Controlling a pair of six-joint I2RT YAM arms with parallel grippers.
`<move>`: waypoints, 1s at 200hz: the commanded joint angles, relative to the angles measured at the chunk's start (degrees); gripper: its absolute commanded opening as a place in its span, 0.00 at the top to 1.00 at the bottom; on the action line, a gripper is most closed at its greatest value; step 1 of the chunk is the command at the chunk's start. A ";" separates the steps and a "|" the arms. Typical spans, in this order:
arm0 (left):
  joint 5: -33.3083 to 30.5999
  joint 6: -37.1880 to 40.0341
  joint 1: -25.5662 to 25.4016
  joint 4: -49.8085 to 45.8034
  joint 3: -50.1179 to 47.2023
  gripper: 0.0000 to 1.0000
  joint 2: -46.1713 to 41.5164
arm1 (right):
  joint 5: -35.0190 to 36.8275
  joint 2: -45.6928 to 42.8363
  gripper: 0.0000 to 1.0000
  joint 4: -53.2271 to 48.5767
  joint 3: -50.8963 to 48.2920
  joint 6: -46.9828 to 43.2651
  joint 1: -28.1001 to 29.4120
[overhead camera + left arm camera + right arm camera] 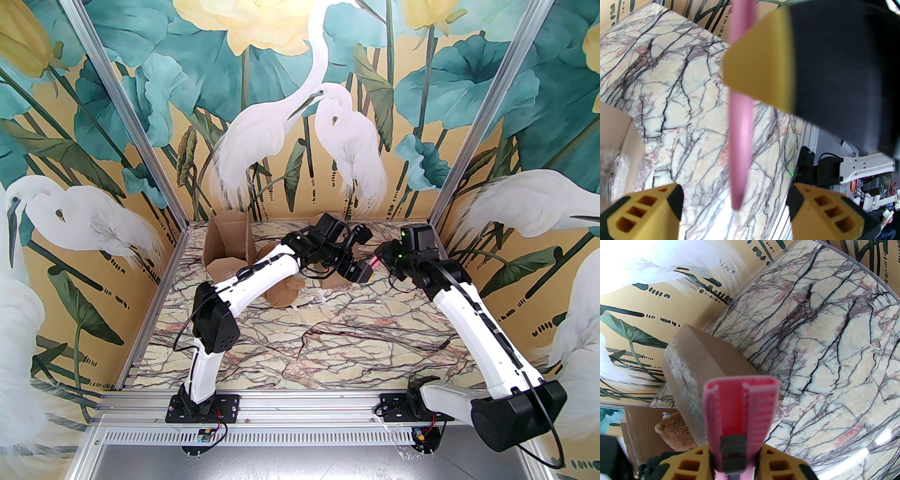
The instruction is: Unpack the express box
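The brown cardboard box (228, 243) sits at the back of the marble-patterned table (328, 337), left of the middle, with its top flaps open. One side has clear tape on it. A brown furry soft toy (281, 293) lies on the table just in front of the box.

Both arms reach toward the back of the table and meet right of the middle. The right claw (734, 458) is clamped on a pink plastic box cutter (740, 408) with a grey slider. The cutter sticks out past the yellow fingers and points toward the box.

The left claw (734, 196) is up off the table, facing the right claw. Its yellow fingers (646, 211) are wide apart, and the pink cutter hangs between them with a gap on each side - they do not touch it.
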 commanded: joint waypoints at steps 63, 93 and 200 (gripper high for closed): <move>1.94 1.01 -0.28 -1.42 4.58 0.60 3.00 | -2.24 0.91 0.76 1.70 2.26 -1.93 0.70; 5.02 1.46 -0.28 -1.50 5.35 0.79 3.61 | -3.62 1.00 0.76 3.52 1.51 -2.08 0.71; 18.90 4.28 2.81 -2.67 6.09 1.00 -1.27 | -24.12 -13.03 0.29 28.75 -15.43 -23.59 -5.23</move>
